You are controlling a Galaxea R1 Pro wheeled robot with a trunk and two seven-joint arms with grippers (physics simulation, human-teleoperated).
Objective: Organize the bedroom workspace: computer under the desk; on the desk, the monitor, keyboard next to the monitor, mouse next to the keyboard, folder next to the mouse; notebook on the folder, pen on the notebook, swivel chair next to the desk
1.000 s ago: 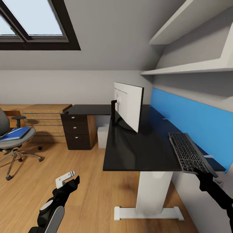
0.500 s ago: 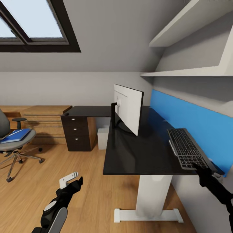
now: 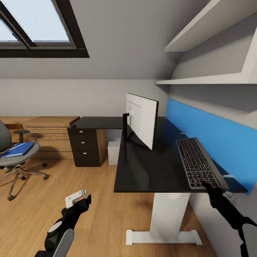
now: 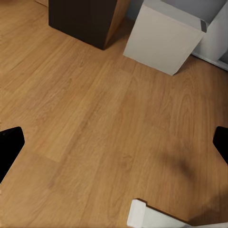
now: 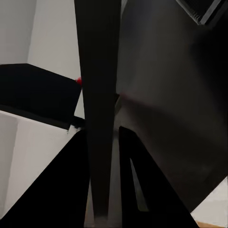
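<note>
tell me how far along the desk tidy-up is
Done: the monitor stands on the desk, the computer beneath it. In hand: the right gripper holds the keyboard above the desktop. Left: the folder sits on the swivel chair.

My tabletop (image 3: 150, 167) is glossy black on a white pedestal, with a dark brown drawer unit (image 3: 85, 146) bearing silver knobs. The keyboard (image 3: 198, 162) at four o'clock has dark grey keys in a silvery frame. The monitor (image 3: 142, 119) shows a pale grey-white back. Behind it runs a bright blue wall panel (image 3: 210, 137). At nine o'clock the swivel chair (image 3: 12, 153) is grey, carrying a blue folder (image 3: 16, 149). The computer (image 4: 164, 35) is pale grey-white; the floor (image 4: 95, 133) is warm honey wood grain.
</note>
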